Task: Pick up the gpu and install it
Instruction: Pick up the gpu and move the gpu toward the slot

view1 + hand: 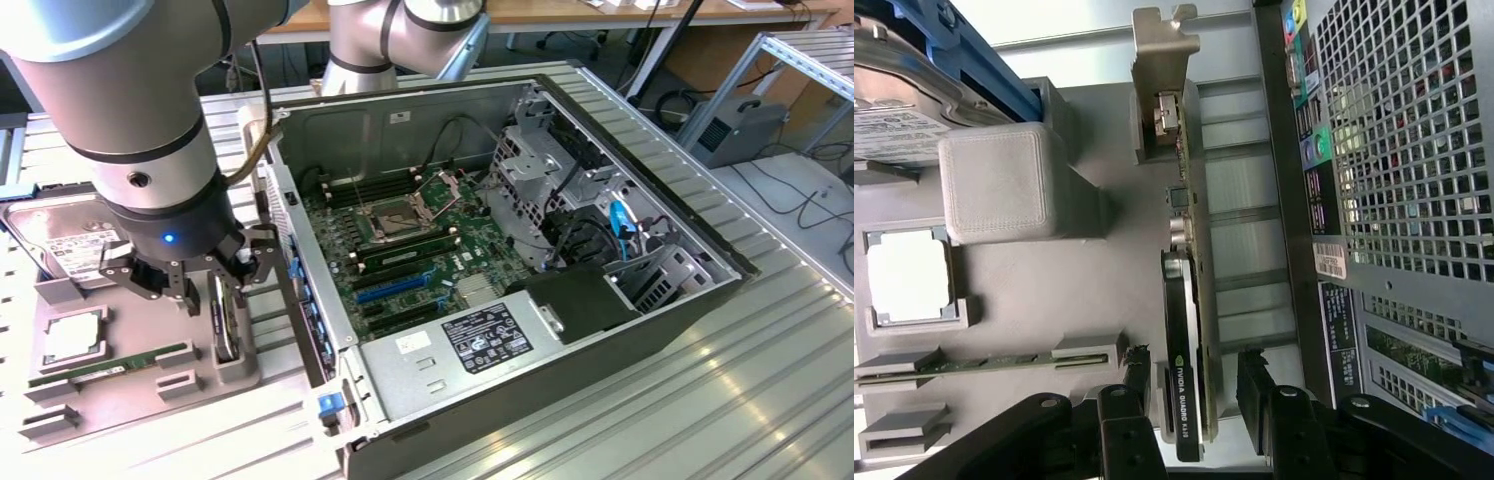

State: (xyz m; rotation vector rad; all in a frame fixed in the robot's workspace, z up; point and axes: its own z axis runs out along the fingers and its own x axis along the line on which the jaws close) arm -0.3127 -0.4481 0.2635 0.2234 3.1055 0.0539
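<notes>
Spread pincer (1194,375) straddles gpu (1184,320) on grey tray (1054,300).

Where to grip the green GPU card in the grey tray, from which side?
Pinch the green GPU card with black cooler block across its flat faces at the cooler end, from straight above: it stands on edge in the grey holder tray. The open end effector straddles it there.
</notes>
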